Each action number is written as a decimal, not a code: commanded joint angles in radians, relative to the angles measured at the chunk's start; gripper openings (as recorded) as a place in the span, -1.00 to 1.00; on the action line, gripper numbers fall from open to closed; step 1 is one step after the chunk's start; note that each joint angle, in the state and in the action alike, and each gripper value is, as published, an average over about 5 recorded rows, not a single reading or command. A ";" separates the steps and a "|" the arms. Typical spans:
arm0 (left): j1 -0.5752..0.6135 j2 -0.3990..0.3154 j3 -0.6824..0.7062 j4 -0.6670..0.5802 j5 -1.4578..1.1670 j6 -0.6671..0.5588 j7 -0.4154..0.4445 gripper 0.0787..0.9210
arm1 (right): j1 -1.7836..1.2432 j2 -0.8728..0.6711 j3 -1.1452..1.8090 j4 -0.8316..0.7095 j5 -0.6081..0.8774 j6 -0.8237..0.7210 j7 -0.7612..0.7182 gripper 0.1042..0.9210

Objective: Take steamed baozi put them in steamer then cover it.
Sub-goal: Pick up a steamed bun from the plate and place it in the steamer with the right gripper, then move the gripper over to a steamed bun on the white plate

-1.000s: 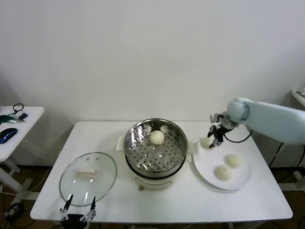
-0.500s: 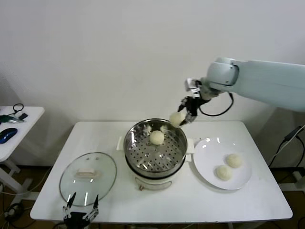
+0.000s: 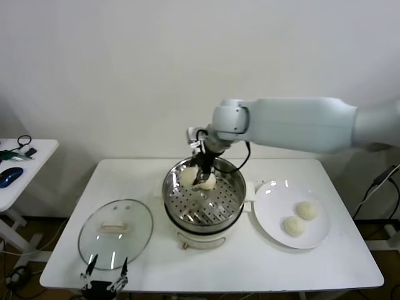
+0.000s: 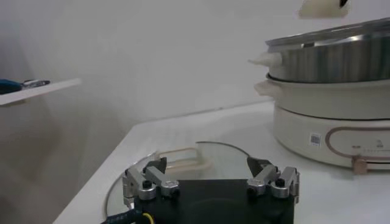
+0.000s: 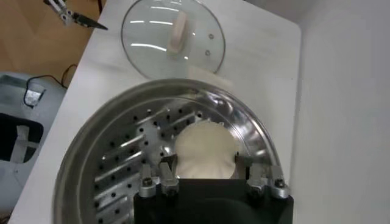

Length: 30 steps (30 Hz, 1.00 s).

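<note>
Four baozi are in play, and they are split evenly: two inside the steamer, two waiting on the plate. Starting with the biggest thing, the white tabletop [image 3: 250, 262] carries everything. On it, at the middle, stands the steamer [image 3: 204, 199], a shiny steel basket with a perforated floor on a white pot base. To its right, on the robot's right side, lies the white plate [image 3: 275, 215] with two loose buns [image 3: 306, 210] [image 3: 292, 225] close together. On the other side, toward the front left corner, the cover [image 3: 115, 232] lies flat on the tabletop, handle up.

The right arm reaches across from the right and down into the far part of the basket. Its right gripper [image 3: 198, 179] is partly closed around a baozi [image 5: 204, 151]; the wrist view shows the bun filling the space between the two fingers, low over the perforated floor. Another bun [image 3: 208, 181] sits just beside it at the back of the basket (the two look close enough to touch, though I cannot be sure). The left gripper [image 4: 210, 181] waits with its jaws wide apart and empty, at the front edge near the cover.

My reading is that the second bun is being set down. What comes next should be spreading the fingers enough to let it go, lifting clear without nudging its neighbour, then crossing to the plate for the third bun. The cover comes last.
</note>
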 commanded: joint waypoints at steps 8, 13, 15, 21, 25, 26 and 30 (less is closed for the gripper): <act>-0.003 -0.002 0.004 0.011 0.005 -0.001 0.000 0.77 | -0.170 0.107 0.016 -0.141 -0.031 -0.027 0.039 0.34; -0.006 -0.001 0.007 0.013 0.006 -0.001 0.001 0.77 | -0.167 0.110 0.015 -0.135 -0.034 -0.033 0.042 0.34; -0.007 -0.002 0.007 0.012 0.006 0.000 0.001 0.77 | -0.162 0.107 0.018 -0.133 -0.035 -0.033 0.045 0.34; -0.008 0.000 0.006 0.008 0.008 0.000 0.001 0.77 | -0.037 0.035 0.020 -0.092 -0.058 0.020 -0.016 0.60; -0.010 0.000 0.010 0.009 0.012 0.002 0.001 0.77 | 0.097 -0.102 -0.016 -0.033 -0.051 0.093 -0.119 0.74; -0.010 0.000 0.011 0.010 0.012 0.002 0.001 0.77 | 0.128 -0.150 -0.029 -0.005 -0.041 0.104 -0.137 0.75; -0.012 0.002 0.015 0.013 0.013 0.001 0.000 0.77 | 0.240 -0.363 -0.127 0.137 -0.015 0.132 -0.187 0.76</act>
